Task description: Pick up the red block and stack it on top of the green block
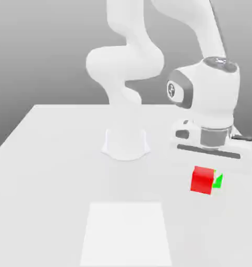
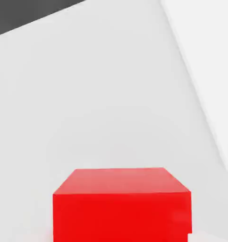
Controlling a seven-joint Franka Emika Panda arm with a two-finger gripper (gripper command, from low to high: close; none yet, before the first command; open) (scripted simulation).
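The red block is on the exterior view's right, just below my gripper, which hangs over it from the white hand. A sliver of the green block peeks out from behind the red block's right edge, at about the same height. Whether the two cubes touch I cannot tell, nor whether the red one rests on the table or is lifted. In the hand view the red block looms very close, its top face and one side showing against the pale table.
The arm's round base stands at the middle of the white table. A brighter white rectangle lies on the table near its front edge. The table's far edge meets a grey backdrop.
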